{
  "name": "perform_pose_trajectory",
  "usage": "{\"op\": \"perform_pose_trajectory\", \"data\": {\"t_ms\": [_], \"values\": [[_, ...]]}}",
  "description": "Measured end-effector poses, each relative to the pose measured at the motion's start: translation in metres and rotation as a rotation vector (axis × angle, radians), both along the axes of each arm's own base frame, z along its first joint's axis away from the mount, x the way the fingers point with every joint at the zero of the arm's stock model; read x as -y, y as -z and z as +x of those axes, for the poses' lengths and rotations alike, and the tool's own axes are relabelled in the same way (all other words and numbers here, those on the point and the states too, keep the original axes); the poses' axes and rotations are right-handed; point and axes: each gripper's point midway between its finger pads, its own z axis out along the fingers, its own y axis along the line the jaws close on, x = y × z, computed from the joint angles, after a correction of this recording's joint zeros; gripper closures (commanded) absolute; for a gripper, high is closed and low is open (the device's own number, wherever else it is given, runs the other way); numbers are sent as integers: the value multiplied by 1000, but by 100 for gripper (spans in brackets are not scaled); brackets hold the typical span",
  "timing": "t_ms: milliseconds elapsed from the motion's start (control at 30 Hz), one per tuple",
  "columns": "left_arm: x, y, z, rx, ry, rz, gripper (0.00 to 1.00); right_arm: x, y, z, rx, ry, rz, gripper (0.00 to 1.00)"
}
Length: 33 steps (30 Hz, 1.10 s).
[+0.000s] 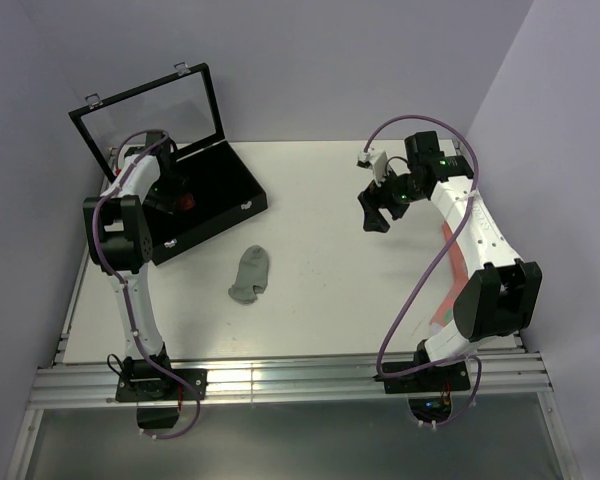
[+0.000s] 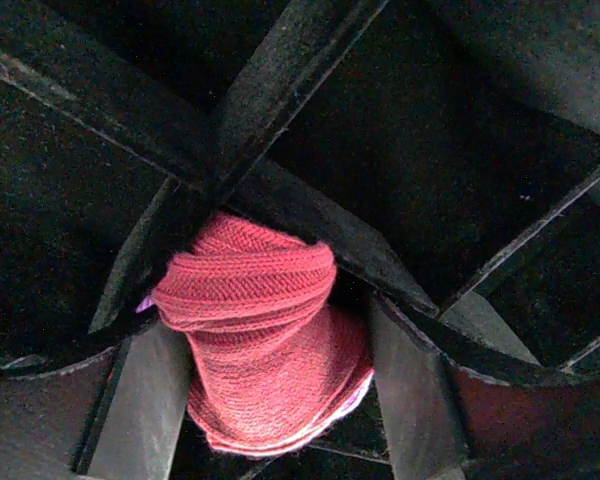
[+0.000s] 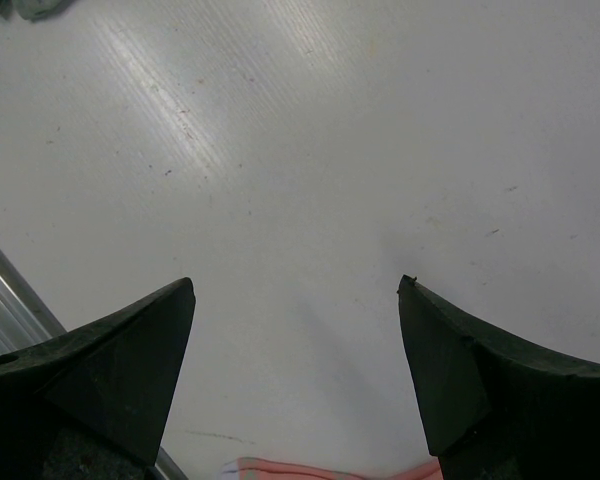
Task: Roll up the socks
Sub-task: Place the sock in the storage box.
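Nearest the arm bases, left of centre in the top view, the grey ankle sock [image 1: 250, 275] lies flat and slightly crumpled on the table [image 1: 320, 310], with neither arm on it. It looks light, limp and thin, so it will likely bunch or drag rather than slide, and a pinch at the toe or cuff edge seems the best start for rolling. Farther up on the right, the right gripper [image 1: 375, 212] hangs above bare table, its jaws spread wide with nothing between them. Farthest, at upper left, the left gripper [image 2: 275, 335] is down in the black divided box [image 1: 215, 222], its jaws flanking the magenta-red sock [image 2: 265, 340], which sits as a tight roll in one compartment. Whether they press it or merely stand beside it I cannot tell. The ribbed knit looks soft, springy and grippy, so the roll may loosen; across its middle is probably the safest hold.
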Motion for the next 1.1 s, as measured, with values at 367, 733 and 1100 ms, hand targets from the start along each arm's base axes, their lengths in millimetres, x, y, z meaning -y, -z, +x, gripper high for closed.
{"op": "perform_pose_trajectory", "data": {"t_ms": [367,733,1100], "values": [[-1,-3,-1,-2,29,-2,9,0,0,-2,-6,-4,0,11],[-3,-10,-1,18,35,-6,4,0,1,-4,-9,-18,-5,10],[-4,-18,0,35,30,-7,2,1,1,-5,-7,-24,-8,10]]}}
